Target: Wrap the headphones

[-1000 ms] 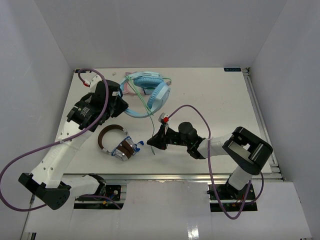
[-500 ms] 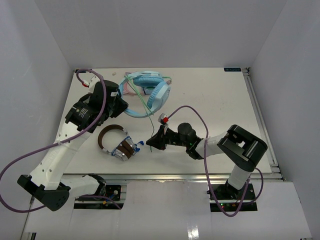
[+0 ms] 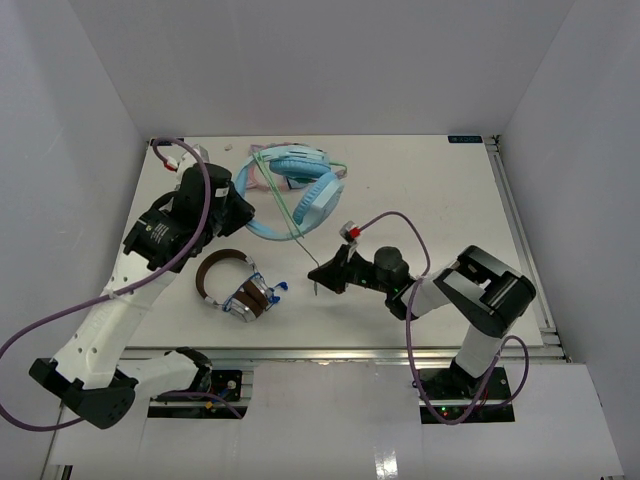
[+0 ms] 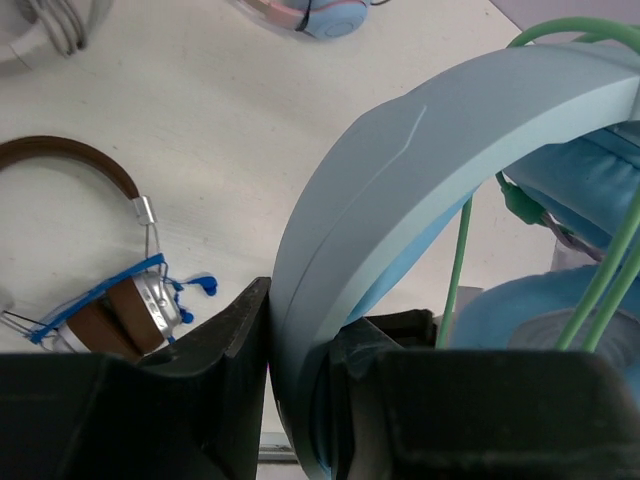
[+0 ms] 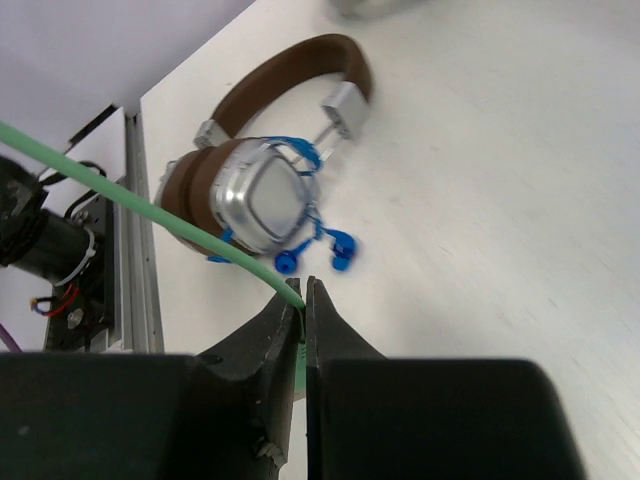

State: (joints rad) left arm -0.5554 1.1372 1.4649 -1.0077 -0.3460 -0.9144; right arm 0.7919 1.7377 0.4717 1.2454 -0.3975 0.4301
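L gripper (image 4: 300,345) holds headphones (image 4: 450,130), R gripper (image 5: 304,300) pinches cable (image 5: 150,213)

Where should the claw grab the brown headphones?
Grab the headband, coming from straight above. The brown headphones lie flat on the table, so the thin arch has two bare edges to pinch across. The earcups are bulkier and wound with blue cord, so they are probably a worse hold.
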